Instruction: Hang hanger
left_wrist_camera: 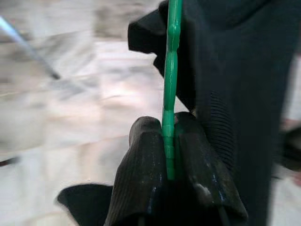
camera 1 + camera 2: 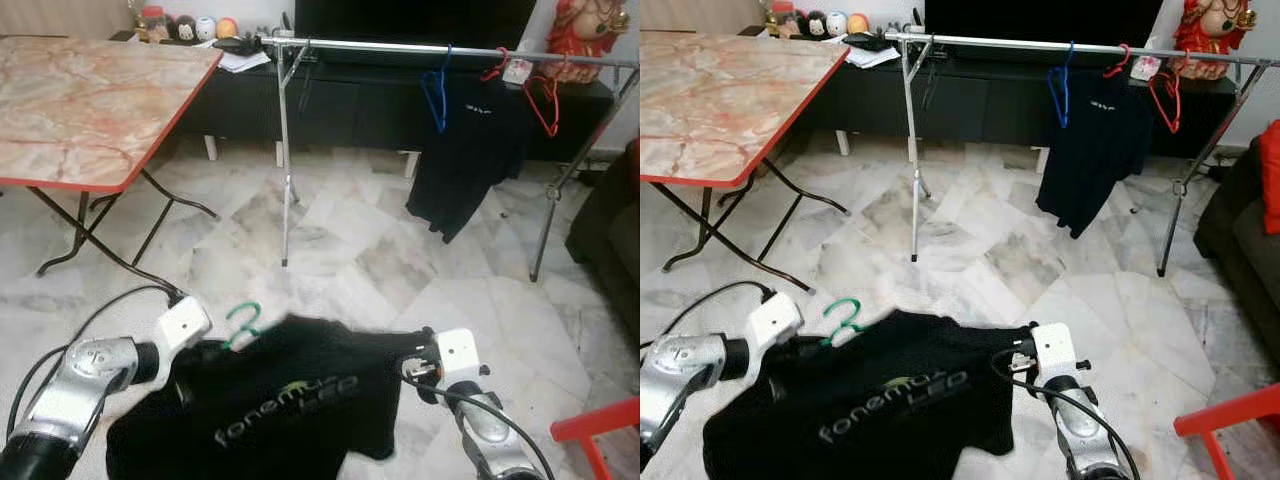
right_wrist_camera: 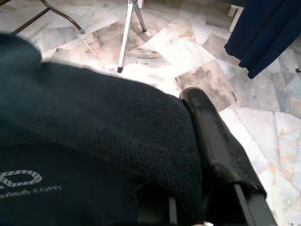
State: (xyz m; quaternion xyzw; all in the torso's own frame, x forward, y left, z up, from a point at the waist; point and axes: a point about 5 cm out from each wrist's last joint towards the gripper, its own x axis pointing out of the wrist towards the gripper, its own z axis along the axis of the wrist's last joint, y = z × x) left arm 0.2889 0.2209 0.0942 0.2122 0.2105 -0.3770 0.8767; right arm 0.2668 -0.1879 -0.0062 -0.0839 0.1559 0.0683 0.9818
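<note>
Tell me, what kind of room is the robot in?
Probably a living room in a home. A dark TV cabinet stands against the wall, a folding table is on the left, and a clothes rail with a shirt stands on the marble floor.

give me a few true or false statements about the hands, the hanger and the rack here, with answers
1. The left hand is shut on the green hanger. True.
2. The black shirt already hangs on the clothes rack. False: it is held low between both hands, above the floor.
3. A blue hanger hangs on the rack. True.
4. The right hand is empty. False: it is shut on the shirt's fabric.
5. The rack's rail is bare. False: another dark shirt and red hangers hang there.
</note>
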